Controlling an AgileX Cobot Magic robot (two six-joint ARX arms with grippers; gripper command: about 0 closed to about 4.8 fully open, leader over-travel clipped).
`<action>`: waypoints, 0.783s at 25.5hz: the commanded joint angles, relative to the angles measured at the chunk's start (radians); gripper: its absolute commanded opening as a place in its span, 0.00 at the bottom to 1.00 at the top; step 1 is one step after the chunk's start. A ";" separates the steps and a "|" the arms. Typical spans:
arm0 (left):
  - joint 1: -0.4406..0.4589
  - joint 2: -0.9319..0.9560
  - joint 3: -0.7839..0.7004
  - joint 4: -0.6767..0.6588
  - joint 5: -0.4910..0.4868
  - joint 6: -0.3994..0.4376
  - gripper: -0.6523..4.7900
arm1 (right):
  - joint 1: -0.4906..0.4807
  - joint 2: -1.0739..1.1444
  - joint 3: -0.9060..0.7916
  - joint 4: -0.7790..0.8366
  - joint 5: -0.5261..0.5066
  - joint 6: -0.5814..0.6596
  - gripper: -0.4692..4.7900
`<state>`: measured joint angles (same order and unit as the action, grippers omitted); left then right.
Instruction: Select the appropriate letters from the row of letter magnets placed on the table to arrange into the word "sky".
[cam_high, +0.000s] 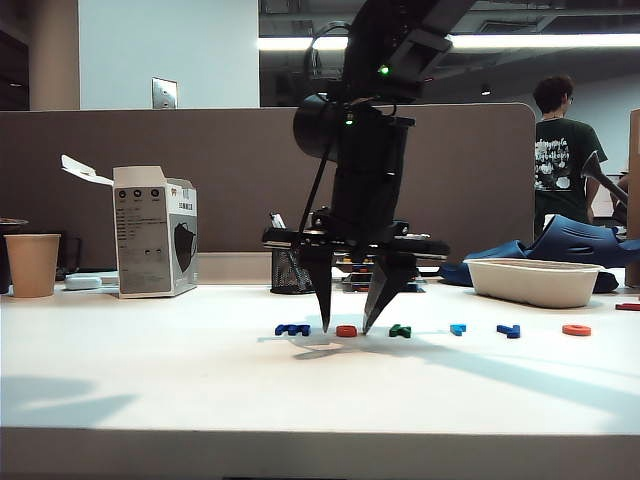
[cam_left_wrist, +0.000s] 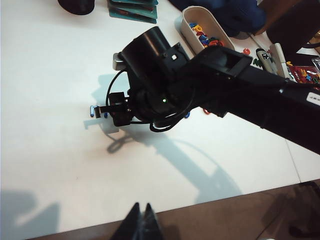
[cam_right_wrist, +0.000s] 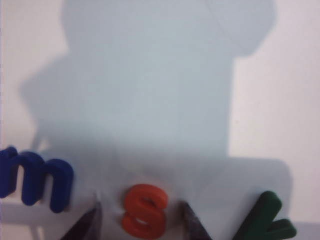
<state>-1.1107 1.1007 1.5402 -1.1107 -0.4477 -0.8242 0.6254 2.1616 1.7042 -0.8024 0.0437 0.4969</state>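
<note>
The row of letter magnets lies on the white table (cam_high: 150, 380). From left to right they are a dark blue "m" (cam_high: 292, 329), the orange-red "s" (cam_high: 346, 331), the green "k" (cam_high: 400, 331), a light blue letter (cam_high: 457, 328), the dark blue "y" (cam_high: 509, 330) and an orange-red ring (cam_high: 576, 329). My right gripper (cam_high: 346, 326) points straight down, open, with one fingertip on each side of the "s". The right wrist view shows the "s" (cam_right_wrist: 144, 211) between the fingers with a gap on both sides, the "m" (cam_right_wrist: 37, 182) and the "k" (cam_right_wrist: 267, 220) outside them. My left gripper (cam_left_wrist: 141, 214) hangs shut over the table's front edge.
A paper cup (cam_high: 32, 264) and a mask box (cam_high: 155, 232) stand at the back left. A mesh pen cup (cam_high: 290, 270) is behind the gripper. A white tray (cam_high: 535, 282) of spare letters sits at the back right. A person stands far behind.
</note>
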 joint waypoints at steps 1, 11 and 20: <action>0.001 -0.001 0.003 0.009 -0.002 0.005 0.11 | 0.009 0.025 -0.006 -0.034 -0.016 0.005 0.46; 0.001 -0.002 0.003 0.009 -0.002 0.004 0.11 | 0.010 0.042 -0.006 -0.041 0.011 0.005 0.42; 0.001 -0.002 0.003 0.009 -0.002 0.005 0.11 | 0.010 0.042 -0.006 -0.031 0.011 0.005 0.28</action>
<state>-1.1103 1.1011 1.5402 -1.1107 -0.4477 -0.8242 0.6334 2.1750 1.7142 -0.8089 0.0788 0.4976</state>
